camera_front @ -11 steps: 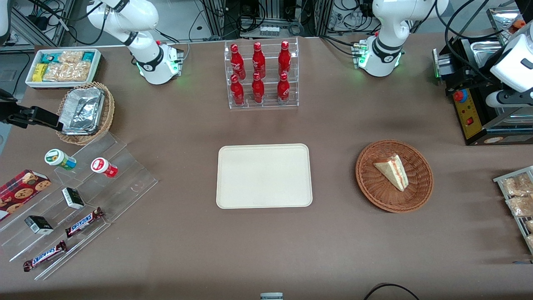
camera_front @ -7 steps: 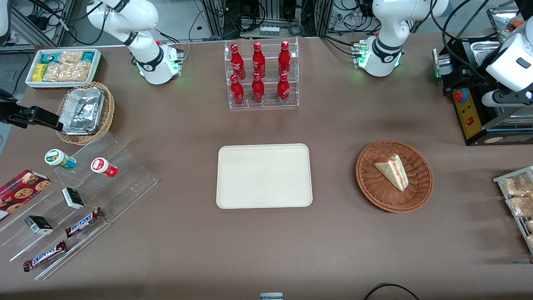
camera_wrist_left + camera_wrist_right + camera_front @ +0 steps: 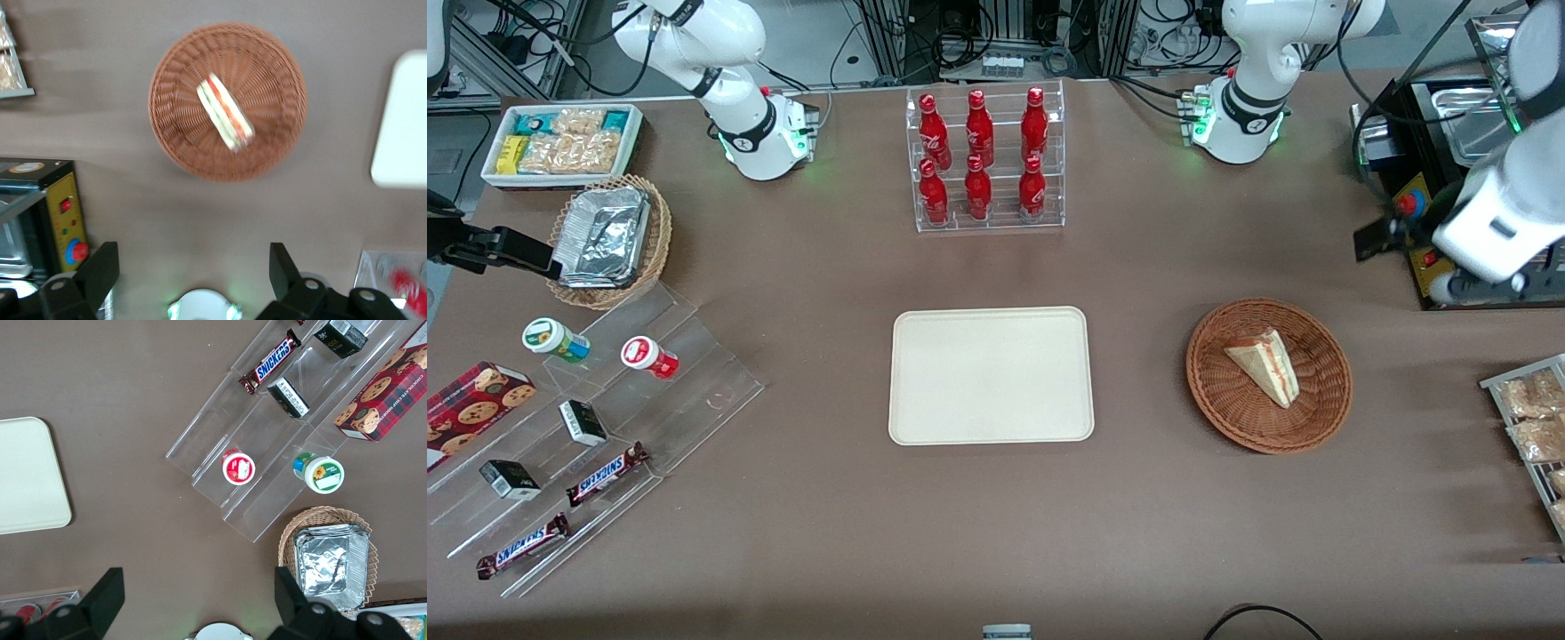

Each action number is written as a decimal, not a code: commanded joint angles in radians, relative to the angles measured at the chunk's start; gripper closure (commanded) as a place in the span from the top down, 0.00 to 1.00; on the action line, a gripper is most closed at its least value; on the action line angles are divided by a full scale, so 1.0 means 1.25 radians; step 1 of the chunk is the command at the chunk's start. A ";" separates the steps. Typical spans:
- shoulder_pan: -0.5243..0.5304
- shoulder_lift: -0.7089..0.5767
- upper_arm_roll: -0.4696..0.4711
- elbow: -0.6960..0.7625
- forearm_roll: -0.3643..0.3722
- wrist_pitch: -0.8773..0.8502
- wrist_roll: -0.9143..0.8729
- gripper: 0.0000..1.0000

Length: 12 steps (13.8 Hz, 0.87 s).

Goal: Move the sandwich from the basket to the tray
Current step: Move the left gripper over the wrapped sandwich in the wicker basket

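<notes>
The sandwich (image 3: 1265,365), a white wedge with red and green filling, lies in the round reddish-brown wicker basket (image 3: 1325,413) toward the working arm's end of the table. The cream-white tray (image 3: 991,375) lies flat and bare mid-table, beside the basket. My left gripper (image 3: 192,267) hangs high above the table, open and empty, its jaws spread wide. It is farther from the front camera than the basket. The wrist view shows the sandwich (image 3: 225,120) in the basket (image 3: 180,133) and a corner of the tray (image 3: 400,127). The arm's hand (image 3: 1485,231) shows near the black machine.
A black machine with a red button (image 3: 1432,240) stands beside the basket, farther from the camera. A clear rack of red bottles (image 3: 983,160) stands farther back than the tray. A rack of packets (image 3: 1529,418) lies at the table's end.
The left arm's hand has swung down from the table's end toward the basket, now covering part of the black machine. Sandwich, basket and tray have not moved.
</notes>
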 commanded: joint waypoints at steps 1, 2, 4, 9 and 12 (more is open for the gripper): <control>-0.003 -0.013 0.005 -0.131 0.008 0.146 -0.157 0.99; -0.004 -0.015 0.005 -0.178 0.001 0.215 -0.206 0.99; -0.005 -0.014 0.004 -0.259 0.002 0.320 -0.296 0.99; -0.011 -0.047 0.002 -0.523 -0.004 0.680 -0.513 0.99; -0.016 -0.030 -0.002 -0.558 -0.004 0.747 -0.575 0.99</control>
